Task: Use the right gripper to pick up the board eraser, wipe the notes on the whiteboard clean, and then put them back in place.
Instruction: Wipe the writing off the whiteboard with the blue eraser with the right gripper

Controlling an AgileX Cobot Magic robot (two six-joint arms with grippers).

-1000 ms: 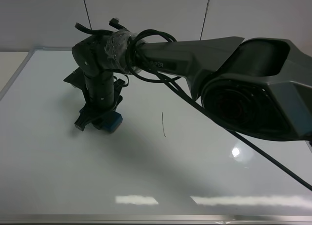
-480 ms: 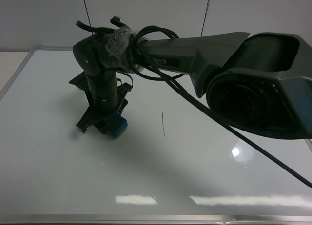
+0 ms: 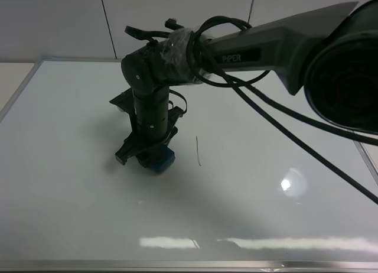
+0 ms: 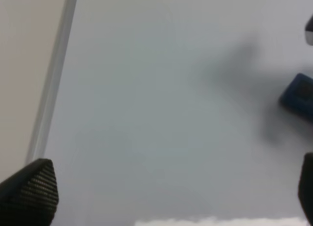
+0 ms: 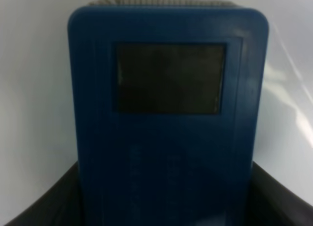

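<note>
I am working through the wiping step. The right gripper [image 3: 144, 156] is clenching the board eraser [image 3: 160, 159] just left of centre in the high view. In the right wrist view the blue block is filling the frame, with the dark fingers [image 5: 41, 209] hugging its two lower corners. The eraser seems to be resting on the whiteboard [image 3: 71, 184], though I am not seeing the contact line itself.

The only notes [image 3: 198, 150] I am finding are one thin vertical stroke with a small hook, near the eraser on its right and apart from it. I am judging the next move to be a short sideways sweep to the right over that stroke, pressing flat so the pad covers its whole height, then a check for any residue before carrying the eraser back to its place.

Room is generous. Bare board is lying all around the gripper, and the metal frame [image 3: 177, 265] along the bottom and the left edge of the high view is well apart from it. I am watching the cables [image 3: 266, 113] hanging under the arm in the upper right, above the board.

The left gripper [image 4: 166, 201] is hanging released over the board near the frame's left rail, its tips wide apart with nothing between them. It is seeing the eraser at its right edge and is not crowding the sweep.
</note>
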